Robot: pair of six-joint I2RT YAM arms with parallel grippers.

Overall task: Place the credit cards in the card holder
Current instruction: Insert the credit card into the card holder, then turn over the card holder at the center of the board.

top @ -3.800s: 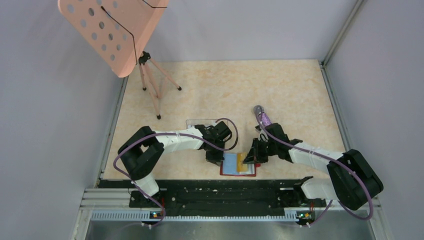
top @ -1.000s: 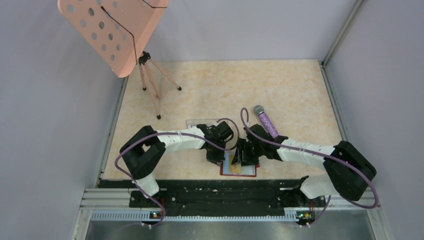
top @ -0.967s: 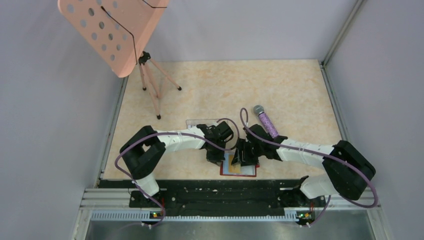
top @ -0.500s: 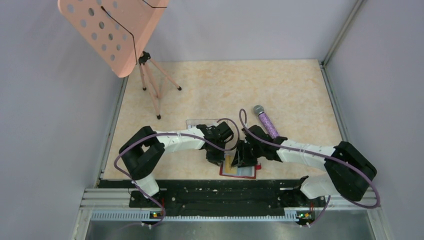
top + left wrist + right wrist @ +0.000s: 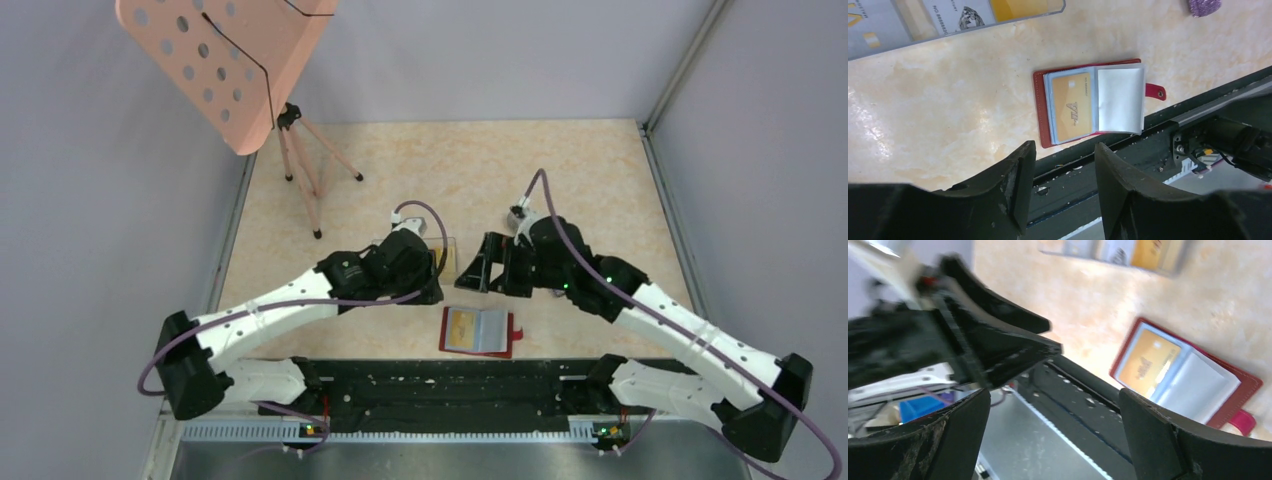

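Observation:
The red card holder point(image 5: 478, 330) lies open near the table's front edge. One yellow-orange credit card point(image 5: 1073, 107) sits in its left sleeve, and a pale sleeve page point(image 5: 1120, 100) lies over the right half. More credit cards point(image 5: 960, 17) rest in a clear tray point(image 5: 447, 250) behind it. My left gripper point(image 5: 1063, 150) hovers open and empty above the table, behind and left of the holder. Open and empty as well, my right gripper point(image 5: 1055, 400) hangs high, just behind and right of the holder point(image 5: 1188, 375).
A purple microphone point(image 5: 1204, 5) lies behind the holder, mostly under the right arm in the top view. A pink perforated music stand point(image 5: 225, 60) on a tripod stands at the back left. The black rail point(image 5: 450, 385) runs along the near edge.
Both grippers have let go, opened and risen back from the card holder. The orange card now lies in the holder's left sleeve with nothing touching it.

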